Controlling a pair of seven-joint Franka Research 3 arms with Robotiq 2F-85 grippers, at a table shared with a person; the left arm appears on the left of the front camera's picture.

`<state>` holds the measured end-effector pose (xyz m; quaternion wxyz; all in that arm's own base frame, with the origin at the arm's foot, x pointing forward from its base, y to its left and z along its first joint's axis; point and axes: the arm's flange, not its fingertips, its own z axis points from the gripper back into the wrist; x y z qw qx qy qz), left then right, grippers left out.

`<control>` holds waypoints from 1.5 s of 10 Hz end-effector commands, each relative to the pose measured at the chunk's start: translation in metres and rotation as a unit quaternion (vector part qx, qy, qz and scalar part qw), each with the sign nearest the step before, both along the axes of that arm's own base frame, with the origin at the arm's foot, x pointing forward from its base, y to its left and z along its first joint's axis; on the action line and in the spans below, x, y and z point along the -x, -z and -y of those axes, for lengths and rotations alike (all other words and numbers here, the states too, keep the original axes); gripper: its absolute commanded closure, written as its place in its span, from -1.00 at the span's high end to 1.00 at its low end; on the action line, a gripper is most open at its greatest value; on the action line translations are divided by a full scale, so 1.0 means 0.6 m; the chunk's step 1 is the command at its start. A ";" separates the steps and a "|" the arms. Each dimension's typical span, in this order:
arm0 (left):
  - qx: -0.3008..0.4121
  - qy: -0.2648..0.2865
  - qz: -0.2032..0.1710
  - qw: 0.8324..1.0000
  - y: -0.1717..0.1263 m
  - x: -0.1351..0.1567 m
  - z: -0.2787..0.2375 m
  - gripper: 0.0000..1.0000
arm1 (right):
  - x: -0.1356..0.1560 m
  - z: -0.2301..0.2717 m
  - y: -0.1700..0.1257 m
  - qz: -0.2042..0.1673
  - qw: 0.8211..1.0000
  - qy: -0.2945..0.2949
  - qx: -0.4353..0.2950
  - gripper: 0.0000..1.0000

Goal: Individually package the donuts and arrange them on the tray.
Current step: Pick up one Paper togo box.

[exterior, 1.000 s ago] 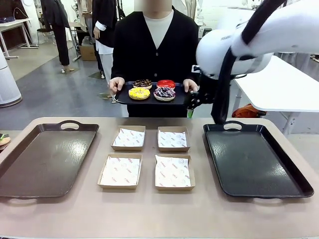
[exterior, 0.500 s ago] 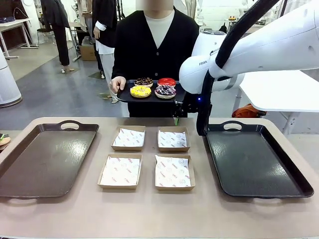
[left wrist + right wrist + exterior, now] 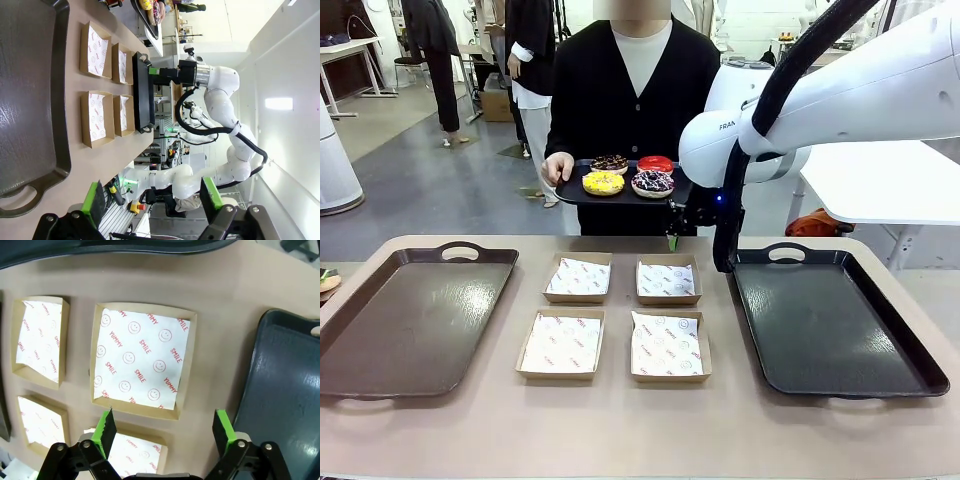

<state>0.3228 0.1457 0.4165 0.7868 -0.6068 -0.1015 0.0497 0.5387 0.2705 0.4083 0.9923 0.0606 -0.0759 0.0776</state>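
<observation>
Right tool [image 3: 165,430] hangs wide, empty, above the far right cardboard box [image 3: 140,360]; left tool [image 3: 152,197] also wide; a person [image 3: 635,90] holds the donuts [image 3: 628,178] on a black serving tray [image 3: 610,201]

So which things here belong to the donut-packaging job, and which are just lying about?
Job:
yellow donut, red donut, chocolate donut, purple donut; person's tray; four lined boxes; left tray; right tray.

Lying about:
white side table; white cylinder on the floor; cut-off object at the table's left edge, unidentifiable.
</observation>
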 end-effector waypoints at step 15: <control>0.007 -0.002 0.004 1.000 -0.003 0.000 0.000 1.00 | -0.088 0.012 0.134 -0.024 0.998 0.059 0.029 1.00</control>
